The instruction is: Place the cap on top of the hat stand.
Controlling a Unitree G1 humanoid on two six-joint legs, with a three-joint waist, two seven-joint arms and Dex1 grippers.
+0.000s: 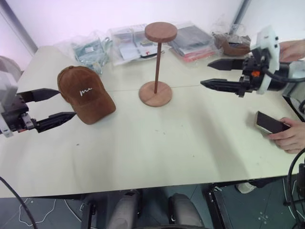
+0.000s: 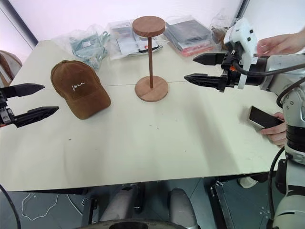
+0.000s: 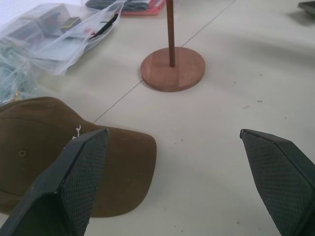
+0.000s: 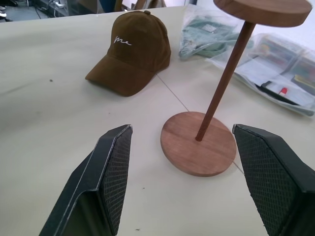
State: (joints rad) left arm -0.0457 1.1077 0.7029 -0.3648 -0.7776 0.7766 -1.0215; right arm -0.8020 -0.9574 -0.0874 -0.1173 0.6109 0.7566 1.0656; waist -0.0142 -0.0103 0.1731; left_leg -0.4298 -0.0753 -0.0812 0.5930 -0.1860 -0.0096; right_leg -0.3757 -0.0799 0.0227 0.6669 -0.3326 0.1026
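Cap (image 1: 85, 94) on the table, left gripper wide open, right one partly open, both empty.

Left gripper (image 1: 56, 105) hovers with jaws spread just beside the cap's brim — not touching it; right gripper (image 1: 218, 73) hangs less wide, pointing toward the hat stand (image 1: 156, 64), which stands upright near mid-table (image 1: 167, 143) between the two grippers. Behind lie plastic-wrapped packages (image 1: 128, 43) — at the right edge, a person's hand (image 1: 289, 136) holds a phone (image 1: 270, 122).

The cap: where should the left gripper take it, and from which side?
Probably the cap's crown, from the robot's left, where the open left gripper already hovers. The brim lies flat on the table, pointing toward the near edge, offering little to pinch.
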